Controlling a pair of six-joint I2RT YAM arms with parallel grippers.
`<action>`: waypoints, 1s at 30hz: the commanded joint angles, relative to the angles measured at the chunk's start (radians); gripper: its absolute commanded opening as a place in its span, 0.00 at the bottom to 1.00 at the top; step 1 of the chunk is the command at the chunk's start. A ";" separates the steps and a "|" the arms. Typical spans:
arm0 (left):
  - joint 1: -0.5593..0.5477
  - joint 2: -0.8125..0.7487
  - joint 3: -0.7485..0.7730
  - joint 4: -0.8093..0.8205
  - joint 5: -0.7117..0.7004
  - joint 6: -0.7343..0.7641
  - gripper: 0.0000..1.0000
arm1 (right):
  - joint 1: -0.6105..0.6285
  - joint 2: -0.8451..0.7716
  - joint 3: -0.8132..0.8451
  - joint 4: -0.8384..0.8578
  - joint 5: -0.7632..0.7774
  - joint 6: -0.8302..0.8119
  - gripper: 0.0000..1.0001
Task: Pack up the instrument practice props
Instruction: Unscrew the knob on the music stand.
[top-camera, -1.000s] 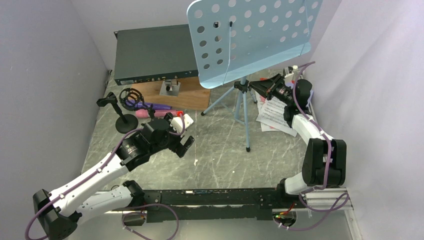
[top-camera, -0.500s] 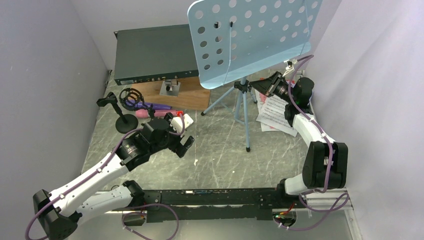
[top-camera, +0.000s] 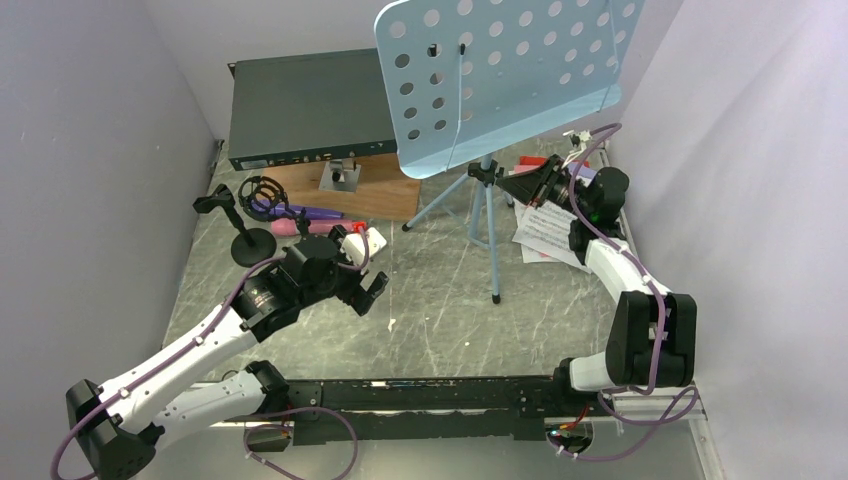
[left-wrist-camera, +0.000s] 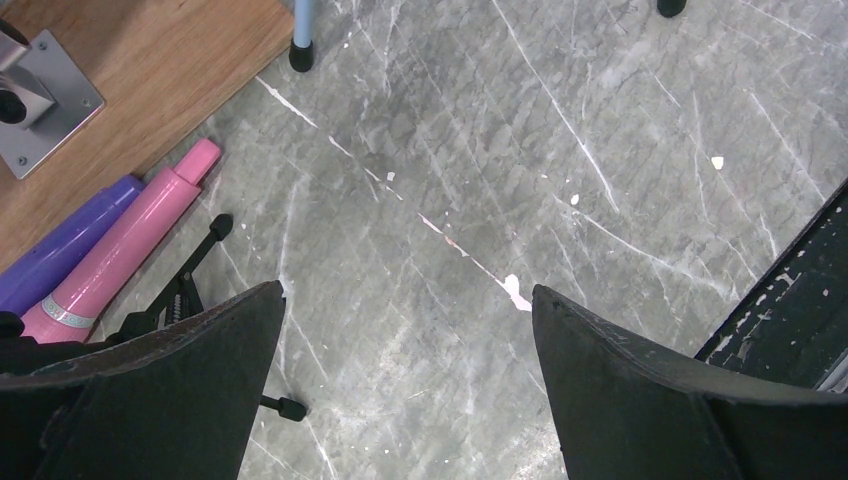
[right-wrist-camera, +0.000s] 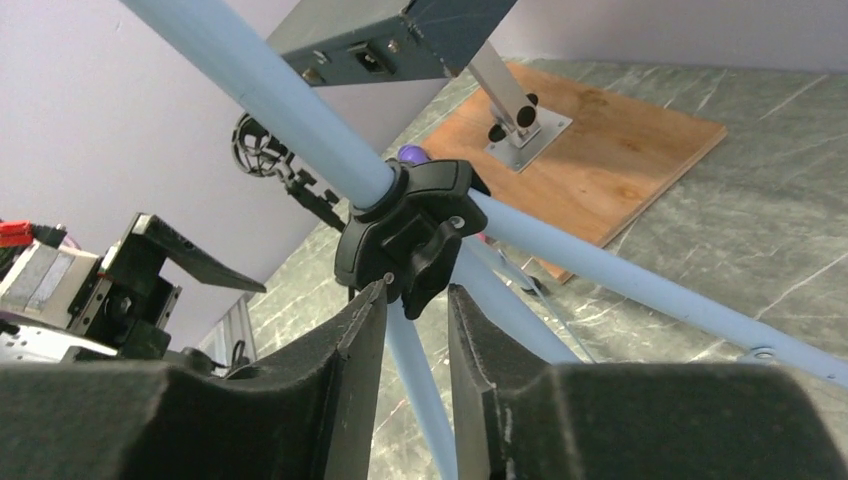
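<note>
The light-blue perforated music tripod stands at the back middle on three legs. My right gripper is at its black hub, and in the right wrist view it is opening around the hub's black knob. White music sheets with a red edge lie under the right arm. The pink microphone and purple microphone lie at the left by the black round-base holder and the black tripod holder. My left gripper hangs open and empty just right of the pink microphone.
A dark green rack box sits at the back left, propped over a brown wooden board with a metal bracket. Walls close in on the left, back and right. A black rail runs along the near edge.
My right wrist has turned and shifted a little at the tripod hub while staying at the knob. The left arm and the props have not moved.
</note>
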 joint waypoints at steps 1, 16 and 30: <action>0.009 -0.006 0.016 0.005 0.033 0.005 0.99 | 0.001 -0.026 -0.002 0.032 -0.050 -0.032 0.33; 0.019 0.006 0.016 0.008 0.051 0.002 0.99 | 0.007 0.031 0.015 0.191 -0.066 -0.067 0.17; 0.022 0.010 0.018 0.006 0.060 0.004 1.00 | 0.018 -0.005 -0.040 0.220 -0.058 -0.479 0.00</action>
